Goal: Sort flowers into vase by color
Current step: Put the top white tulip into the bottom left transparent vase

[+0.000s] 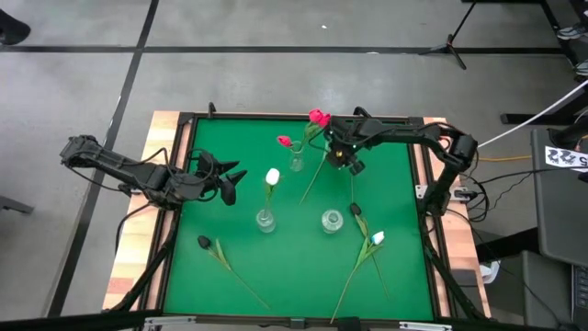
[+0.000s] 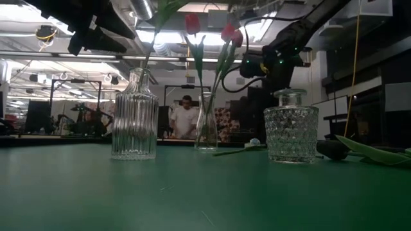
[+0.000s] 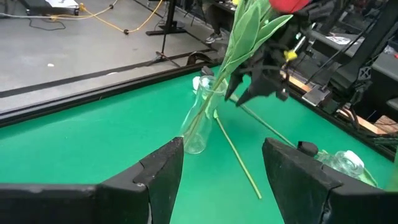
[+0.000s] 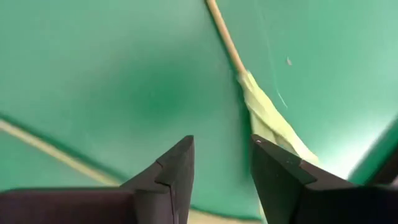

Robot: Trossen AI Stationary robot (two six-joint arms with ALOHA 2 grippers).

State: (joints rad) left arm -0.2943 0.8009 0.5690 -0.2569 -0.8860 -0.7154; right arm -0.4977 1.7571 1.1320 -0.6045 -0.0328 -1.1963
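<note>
The right hand (image 1: 350, 164), fingers apart and empty, is poised over the surface (image 1: 230, 138) beside a white tulip (image 1: 319, 118) whose stem slants toward the front; the left hand (image 1: 231, 181) is held open farther off

Left black two-finger gripper (image 1: 235, 181) hangs with fingers parted; right black two-finger gripper (image 1: 352, 164) points down, fingers parted, empty.

**Around the green tabletop**

The tabletop (image 1: 230, 285) has a green surface inside a dark frame, with pale wood showing at its edges. A grey floor (image 1: 276, 83) marked with dark lines surrounds it. A tripod stand (image 1: 452, 41) sits beyond the far edge. In the low view, a person in white (image 2: 187, 119) stands in the room behind.
</note>
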